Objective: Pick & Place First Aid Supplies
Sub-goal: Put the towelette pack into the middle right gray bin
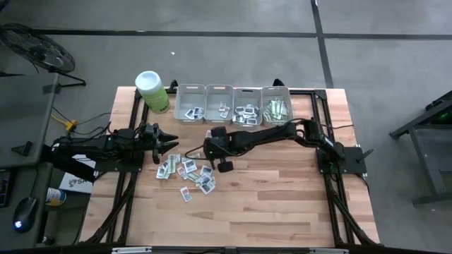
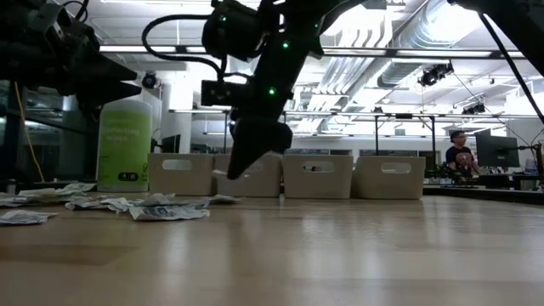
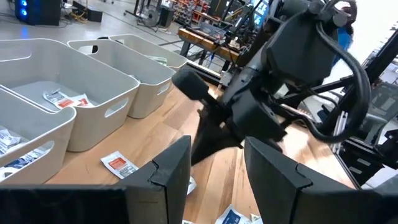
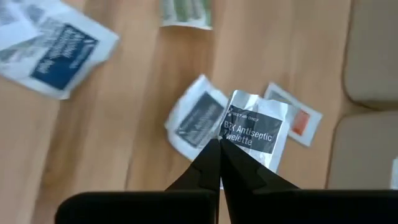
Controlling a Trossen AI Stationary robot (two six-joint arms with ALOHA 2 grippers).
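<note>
The first aid supplies (image 1: 187, 173) are small flat packets that lie scattered on the wooden table between the two arms. One white packet printed "Antiseptic Towelette" (image 4: 254, 132) is held by my right gripper (image 4: 219, 148), which is shut on it above the pile, with the tip (image 2: 235, 173) off the table. More packets lie below it: a dark-printed one (image 4: 198, 118), a red-printed one (image 4: 300, 122) and a blue one (image 4: 57, 45). My left gripper (image 1: 169, 144) waits open at the left, pointing level toward the pile. My right gripper pinches the towelette packet by its lower left corner (image 4: 231, 139) between the two fingertips. The fingers slant down from the table's right side. The packet sticks out past the fingertips and is lifted clear of the table and of the packets beneath.
Several grey bins (image 1: 219, 92) stand in a row along the far edge, each with some packets inside. A lime-green canister with a white lid (image 1: 152, 90) stands left of them. Bare wood stretches toward the near edge (image 1: 247, 219).
</note>
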